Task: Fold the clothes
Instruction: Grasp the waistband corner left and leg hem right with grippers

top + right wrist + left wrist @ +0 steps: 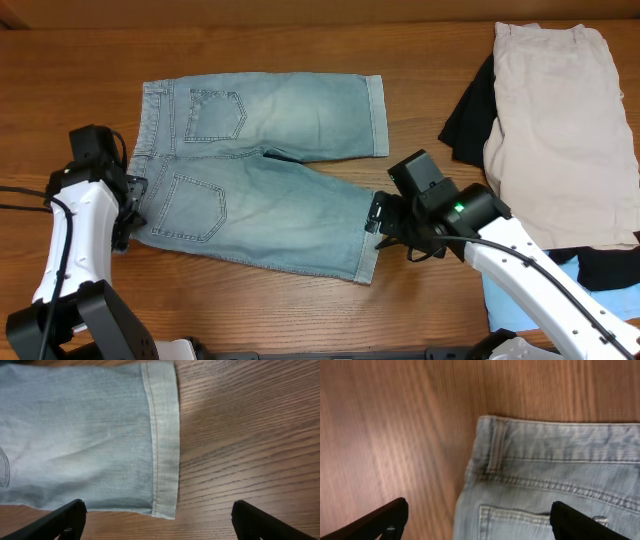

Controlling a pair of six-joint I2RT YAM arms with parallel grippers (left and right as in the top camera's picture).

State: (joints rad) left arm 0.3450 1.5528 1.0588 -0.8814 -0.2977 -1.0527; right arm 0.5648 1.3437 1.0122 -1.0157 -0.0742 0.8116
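Left hand (128, 205): fingers spread wide, holding nothing, hovering over the near waistband corner (492, 440) of the denim shorts (260, 190).

Right hand (385, 222): also wide open and empty, over the hem (165, 435) of the near leg.

Likely step: pinch both ends of the near half and fold it onto the far half. To do it well, each hand should straddle the cloth edge, catch both layers, then lift evenly so the leg does not twist.

Shorts: faded light-blue, flat, back pockets up, mid-counter (300, 40). Waistband faces the left edge, legs splay rightward, hems turned and stitched.

Toward the right edge, well apart: black garment (470, 115), beige shorts (560, 130) on top, sky-blue garment (510, 300) nearer the front.
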